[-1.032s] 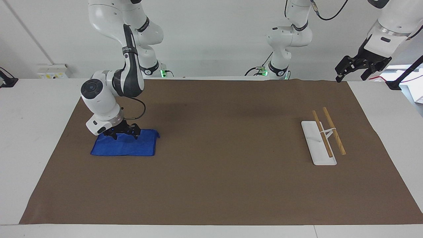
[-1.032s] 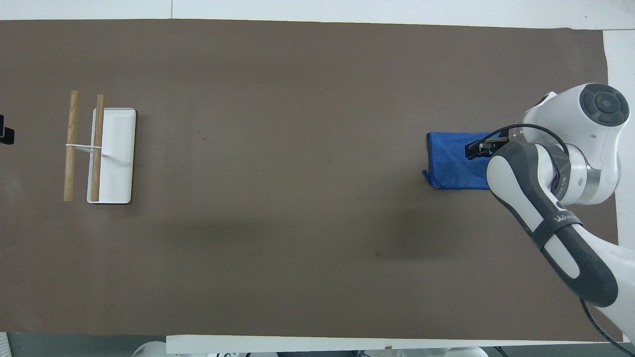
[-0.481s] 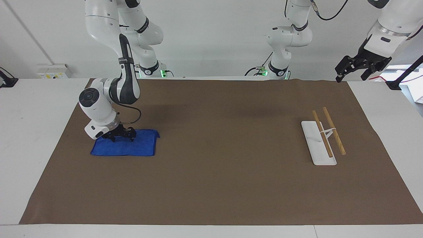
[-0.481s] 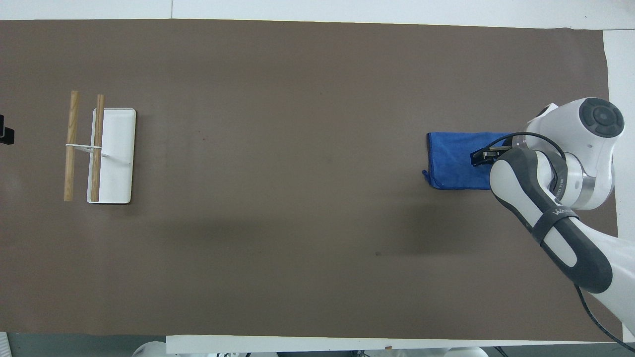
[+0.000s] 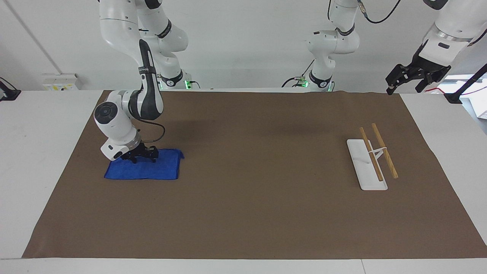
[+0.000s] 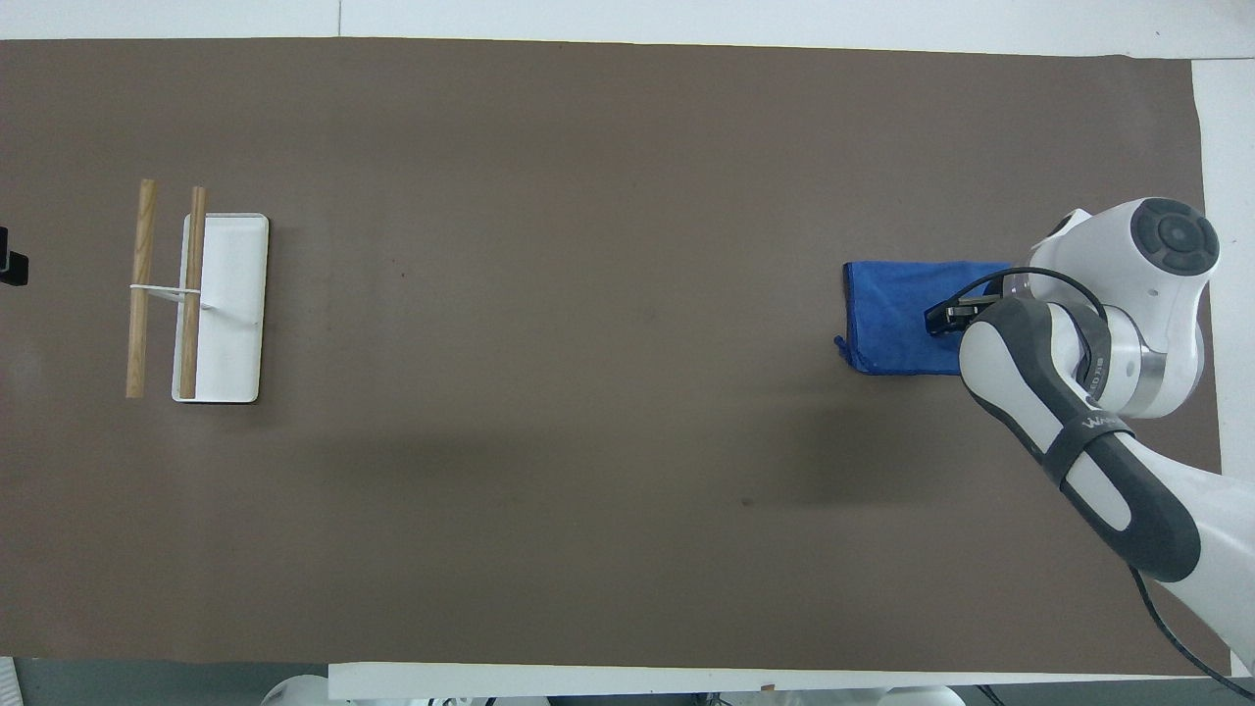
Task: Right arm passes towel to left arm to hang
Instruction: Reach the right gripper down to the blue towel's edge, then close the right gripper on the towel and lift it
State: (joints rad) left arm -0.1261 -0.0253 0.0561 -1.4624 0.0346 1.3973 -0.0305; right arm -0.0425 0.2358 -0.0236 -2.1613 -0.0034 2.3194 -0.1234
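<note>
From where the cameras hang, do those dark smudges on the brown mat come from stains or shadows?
Likely shadows: in the overhead view soft dark bands cross the brown mat below the blue towel; in the facing view a similar soft-edged patch lies nearer the robots. Lighting is even, with no glare.

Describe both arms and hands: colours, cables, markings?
Both arms are white and jointed, with silver wrist rings. The right arm has a dark grey forearm panel with small lettering and a looping black cable. The right hand and left hand are black.
</note>
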